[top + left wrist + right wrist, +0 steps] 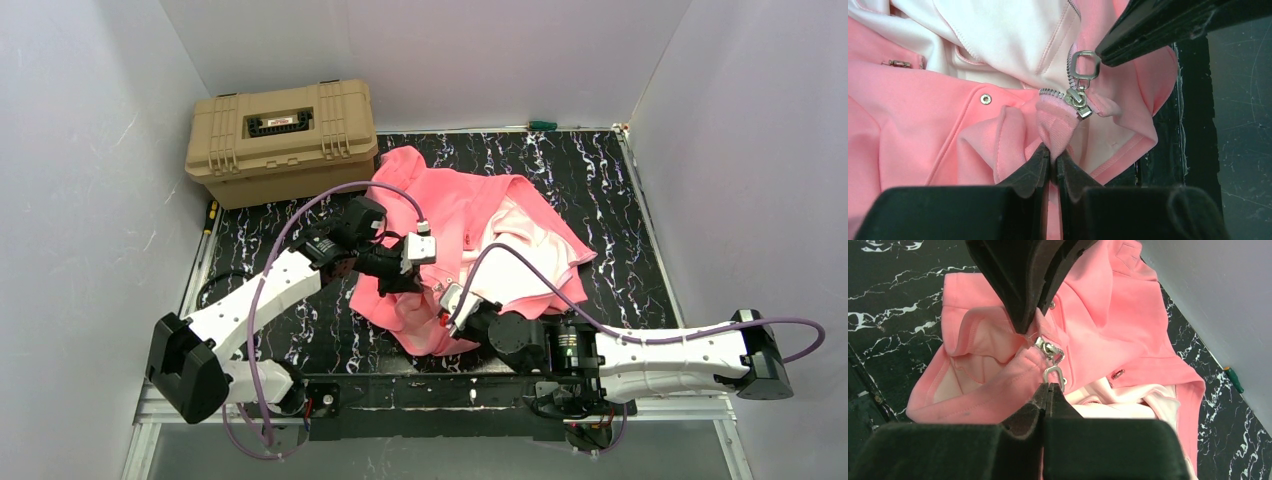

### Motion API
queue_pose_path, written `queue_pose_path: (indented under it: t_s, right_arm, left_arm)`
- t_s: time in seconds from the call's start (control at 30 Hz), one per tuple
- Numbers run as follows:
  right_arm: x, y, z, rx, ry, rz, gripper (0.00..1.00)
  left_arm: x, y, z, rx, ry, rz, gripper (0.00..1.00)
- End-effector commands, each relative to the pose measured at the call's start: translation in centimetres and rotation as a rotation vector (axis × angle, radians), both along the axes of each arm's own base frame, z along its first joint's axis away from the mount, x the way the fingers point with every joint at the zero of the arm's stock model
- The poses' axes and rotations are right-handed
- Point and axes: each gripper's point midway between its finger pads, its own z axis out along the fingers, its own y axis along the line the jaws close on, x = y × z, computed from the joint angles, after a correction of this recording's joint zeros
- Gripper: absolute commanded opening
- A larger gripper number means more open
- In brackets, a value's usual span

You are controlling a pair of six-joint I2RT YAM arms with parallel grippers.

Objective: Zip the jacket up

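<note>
From above, the jacket [470,215] lies mid-table, right of the tan case [282,140], whose label is too small to read. The left gripper [400,272] and right gripper [452,300] meet at the jacket's near edge. Left wrist: the left gripper is clamped on the hem [1058,127] under the slider [1077,102]. Right wrist: the right gripper is closed just beside the pull tab [1054,374]. The thin tab could slip free once gripped, or the hem could pull loose and bunch.

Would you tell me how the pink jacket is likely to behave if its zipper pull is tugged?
Probably floppy: the jacket lies in soft crumpled folds, so it would likely bunch. Its fabric puckers where the left end effector pinches it, suggesting it gives under tension. The small metal zipper pull beside the right end effector may slip once gripped.
</note>
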Motion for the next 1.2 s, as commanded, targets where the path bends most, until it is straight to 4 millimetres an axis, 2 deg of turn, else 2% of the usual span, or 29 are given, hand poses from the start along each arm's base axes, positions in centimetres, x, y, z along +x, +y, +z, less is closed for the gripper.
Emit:
queue_pose_path:
  t_s: [0.0, 0.23, 0.4, 0.43, 0.47, 0.53, 0.63, 0.7, 0.8, 0.9, 1.07, 1.17]
  right_arm:
    - [0.9, -0.4, 3.5, 0.180, 0.009, -0.071, 0.01]
    - [2.4, -1.1, 5.9, 0.340, 0.189, -0.073, 0.01]
    - [1.9, -1.7, 5.0, 0.291, 0.293, -0.040, 0.01]
    - [1.5, -1.7, 5.3, 0.288, 0.308, -0.019, 0.04]
    - [1.0, -1.8, 5.6, 0.285, 0.332, 0.000, 0.13]
    - [-0.1, -1.5, 6.1, 0.274, 0.387, 0.051, 0.25]
    - [-1.9, -0.7, 5.8, 0.248, 0.493, 0.122, 0.40]
    - [-2.8, -0.2, 5.6, 0.256, 0.553, 0.157, 0.46]
    - [-3.3, 0.6, 4.7, 0.271, 0.642, 0.201, 0.49]
    - [-2.8, 0.9, 3.3, 0.300, 0.765, 0.242, 0.52]
    - [-1.2, 0.2, 3.7, 0.388, 0.880, 0.304, 0.55]
    - [-1.1, 0.0, 3.5, 0.390, 0.940, 0.341, 0.56]
  left_arm:
    - [-0.7, 0.2, 2.0, -0.049, -0.079, -0.052, 0.00]
    - [-1.2, 0.6, 2.1, -0.059, -0.217, -0.117, 0.00]
    - [-1.0, 0.5, 2.1, -0.052, -0.219, -0.104, 0.00]
    - [-1.1, 0.5, 2.0, -0.050, -0.217, -0.106, 0.00]
    - [-1.1, 0.6, 1.9, -0.048, -0.218, -0.107, 0.00]
    - [-1.1, 0.6, 1.8, -0.044, -0.220, -0.105, 0.00]
    - [-0.8, 0.6, 1.7, -0.038, -0.216, -0.099, 0.00]
    - [-0.8, 0.4, 1.8, -0.037, -0.209, -0.097, 0.00]
    - [-0.8, 0.3, 1.9, -0.040, -0.212, -0.102, 0.00]
    - [-0.7, 0.4, 1.9, -0.040, -0.220, -0.103, 0.00]
    - [-0.7, 0.5, 2.1, -0.039, -0.237, -0.106, 0.00]
    - [-0.7, 0.6, 2.0, -0.037, -0.239, -0.105, 0.00]
